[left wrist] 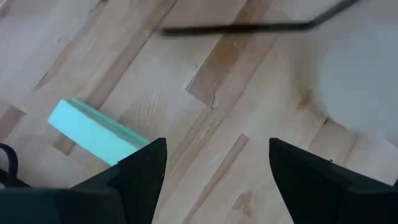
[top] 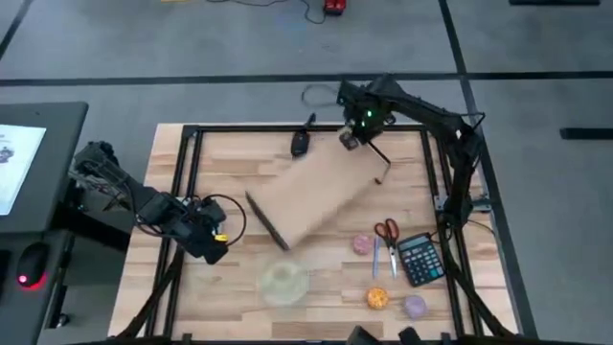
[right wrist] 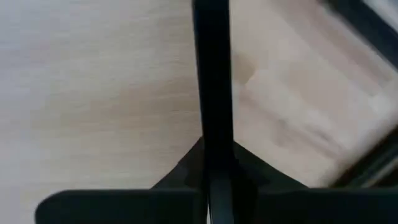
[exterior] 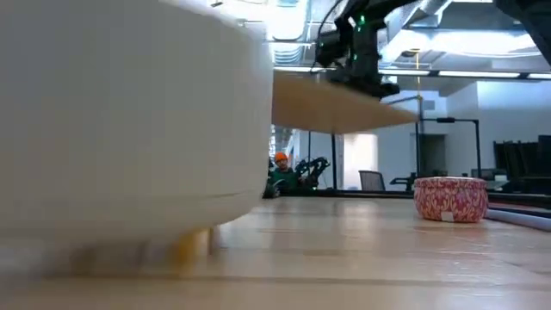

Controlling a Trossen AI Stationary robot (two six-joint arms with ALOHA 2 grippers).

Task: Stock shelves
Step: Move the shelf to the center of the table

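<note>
Above the middle of the tabletop (top: 215, 297), we see the right hand (top: 351, 136) pinching a black leg of the shelves (top: 321, 196), which hang tilted in the air. The left hand (top: 213, 241) waits spread; nothing is stocked yet.

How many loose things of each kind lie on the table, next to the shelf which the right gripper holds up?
Round tins: 3, pink, orange, purple
Scissors: 1
Calculator: 1
White round container: 1
Dark handset-like item: 1
Blue pen: 1
Teal box: 1
Total: 9
</note>
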